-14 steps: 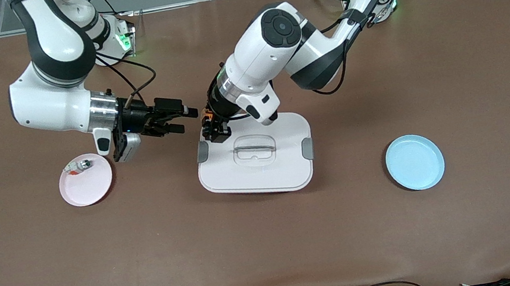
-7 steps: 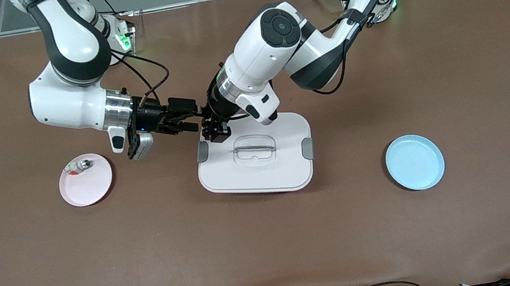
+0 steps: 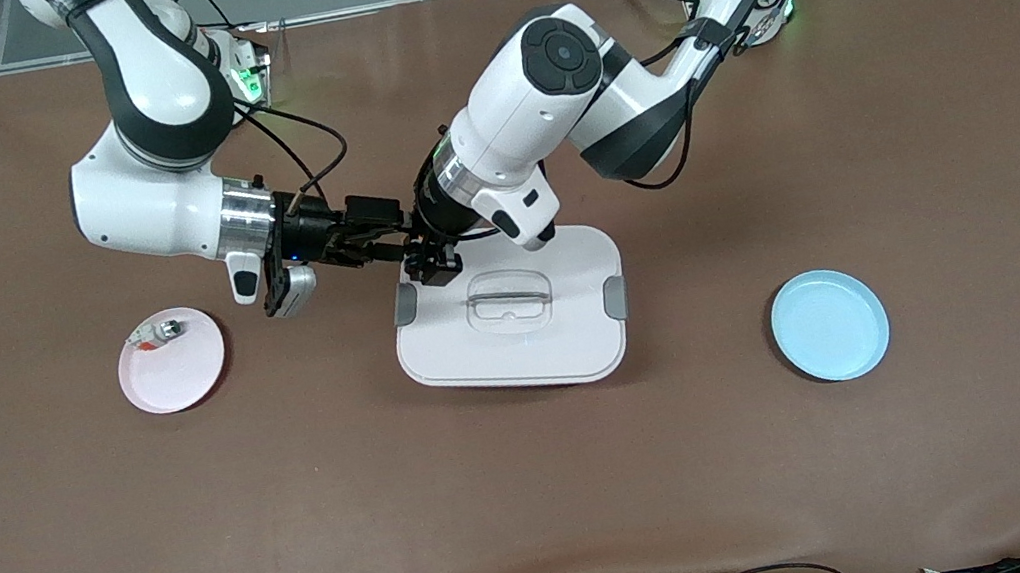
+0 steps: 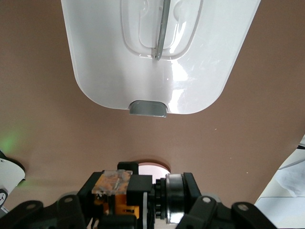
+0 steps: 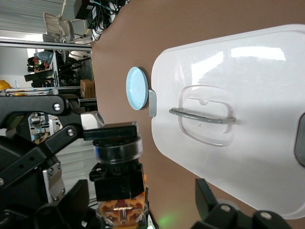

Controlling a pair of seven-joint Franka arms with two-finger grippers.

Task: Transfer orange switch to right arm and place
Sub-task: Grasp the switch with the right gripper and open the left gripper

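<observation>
The orange switch [image 3: 409,242], with its black body and orange band, is held in the air by my left gripper [image 3: 421,257], which is shut on it over the white lid's corner toward the right arm's end. The switch also shows low in the left wrist view [image 4: 127,199], with a silver ring beside its black body. My right gripper [image 3: 390,241] reaches in level from its own end. It is open, its fingers standing on either side of the switch [image 5: 119,183] without touching it. The right gripper [image 5: 138,212] shows a wide gap.
A white lid with a clear handle [image 3: 531,359] lies mid-table under the left arm. A pink plate [image 3: 180,376] holding a small silvery-white part [image 3: 158,331] lies toward the right arm's end. A blue plate [image 3: 829,325] lies toward the left arm's end.
The right arm has moved toward the left gripper, and its open fingers now stand around the held switch. The left arm has stayed put.
</observation>
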